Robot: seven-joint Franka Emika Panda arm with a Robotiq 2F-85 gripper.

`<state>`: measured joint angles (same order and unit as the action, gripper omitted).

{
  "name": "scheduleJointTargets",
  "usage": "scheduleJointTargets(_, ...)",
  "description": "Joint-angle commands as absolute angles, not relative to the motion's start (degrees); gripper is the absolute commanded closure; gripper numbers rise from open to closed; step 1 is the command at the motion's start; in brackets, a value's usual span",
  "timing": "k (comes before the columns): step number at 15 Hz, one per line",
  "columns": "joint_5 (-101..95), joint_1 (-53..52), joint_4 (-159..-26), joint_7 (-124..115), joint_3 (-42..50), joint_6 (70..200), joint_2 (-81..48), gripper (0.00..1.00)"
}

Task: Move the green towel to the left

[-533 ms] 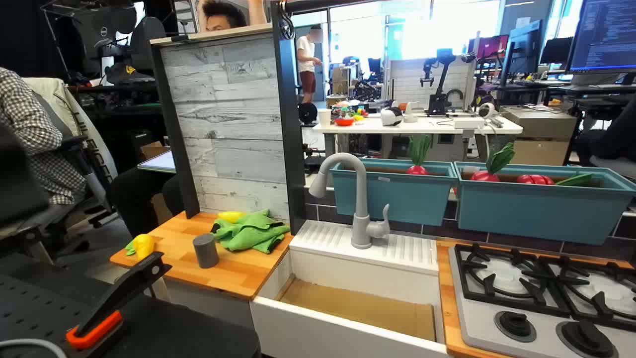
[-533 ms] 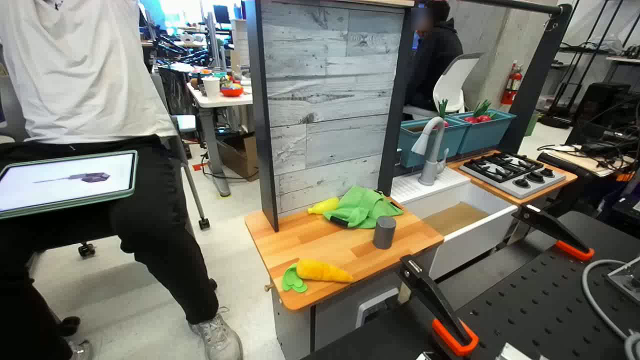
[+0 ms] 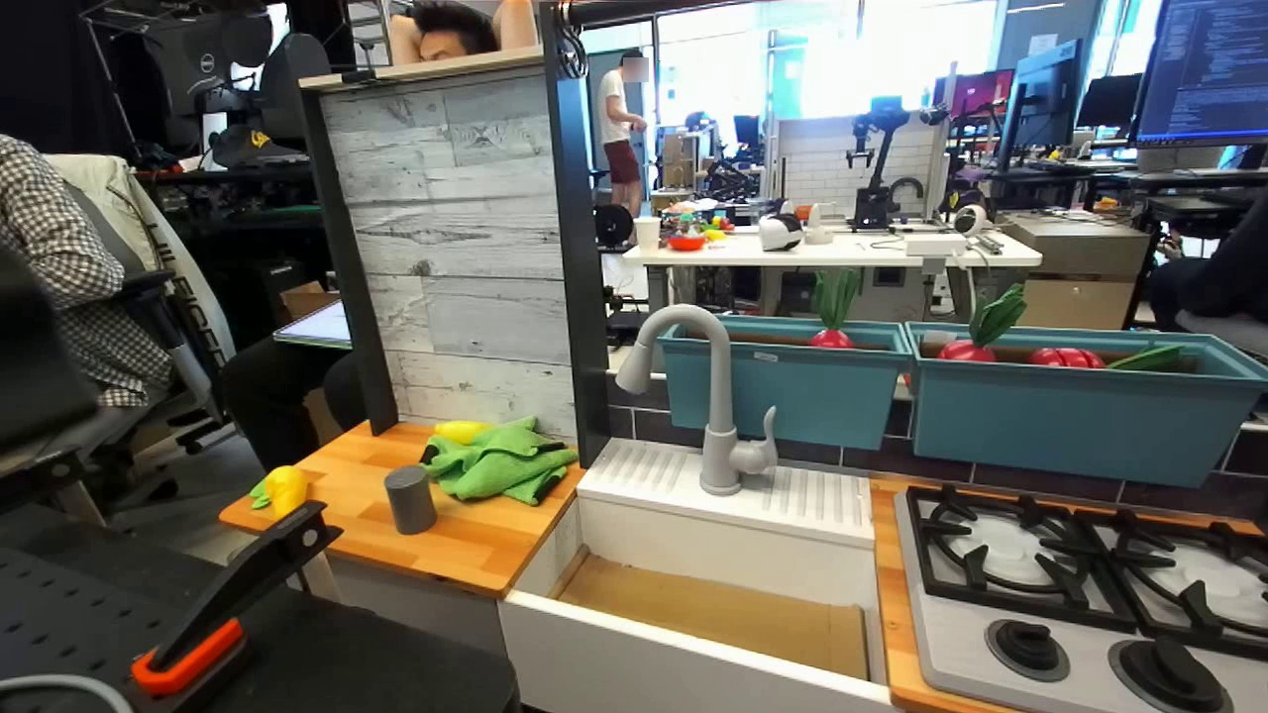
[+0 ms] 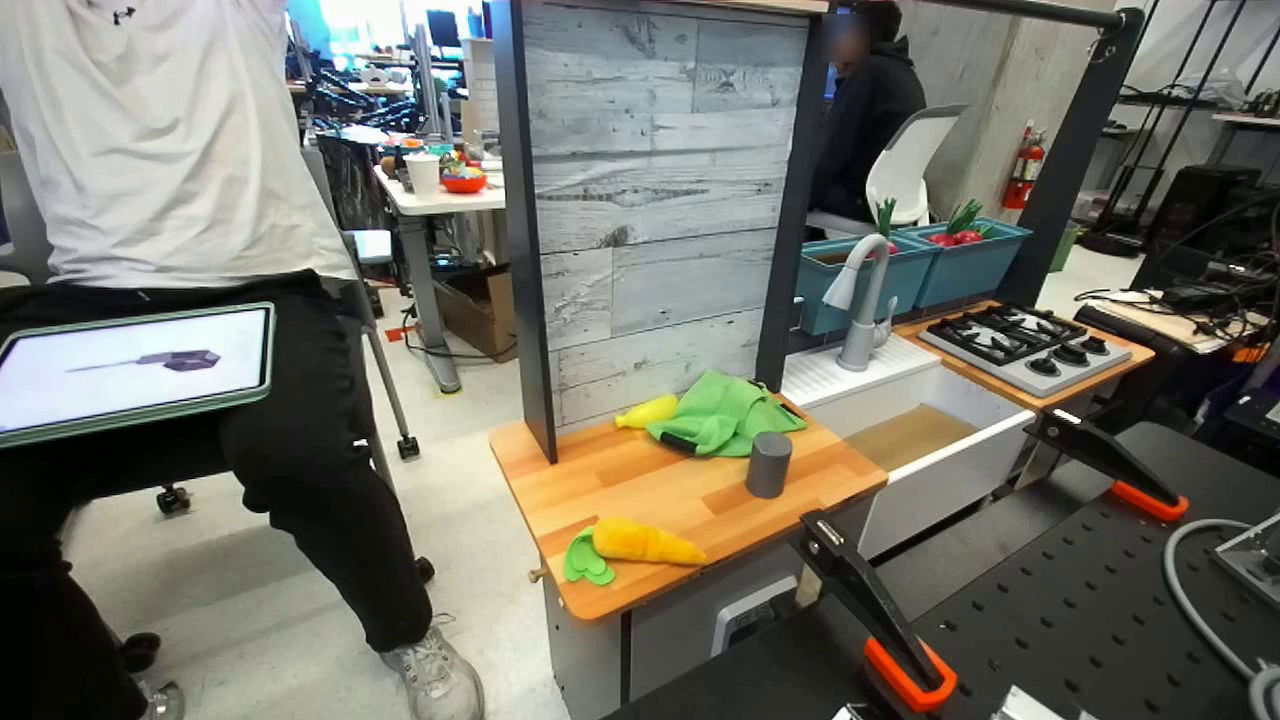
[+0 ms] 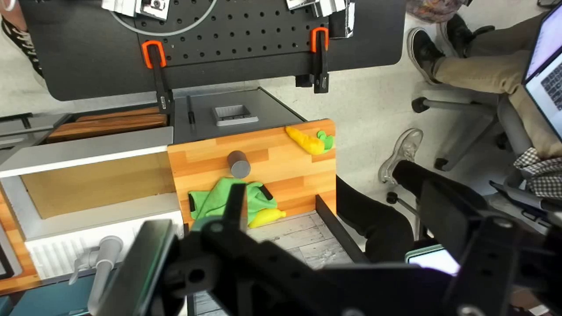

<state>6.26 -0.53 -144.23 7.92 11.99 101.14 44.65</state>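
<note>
The green towel [image 3: 500,460] lies crumpled on the wooden counter [image 3: 466,550], close to the upright panel and near the sink side. It also shows in an exterior view [image 4: 725,415] and in the wrist view [image 5: 214,197], where one finger hides part of it. Black patches show at its edges. My gripper [image 5: 340,204] is open, its fingers wide apart with nothing between them. It looks down from high above the counter, well apart from the towel. The gripper's fingers do not show in either exterior view.
A grey cylinder [image 4: 768,465] stands just in front of the towel. A yellow toy [image 4: 648,412] lies against the towel by the panel [image 4: 665,230]. An orange-yellow toy carrot [image 4: 645,542] lies near the counter's front corner. The sink [image 3: 693,644] and faucet [image 3: 720,416] adjoin the counter.
The towel and the other things on the counter have not moved. Only people in the background have shifted slightly.
</note>
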Motion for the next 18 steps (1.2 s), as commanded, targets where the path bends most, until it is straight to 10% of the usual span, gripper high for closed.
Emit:
scheduleJointTargets(1, 7.08, 0.96, -144.07, 8.78, 10.89, 100.9, 44.37, 0.0)
scheduleJointTargets(18, 7.33, 2.13, -144.94, 6.96, 10.5, 122.45, 24.06, 0.0)
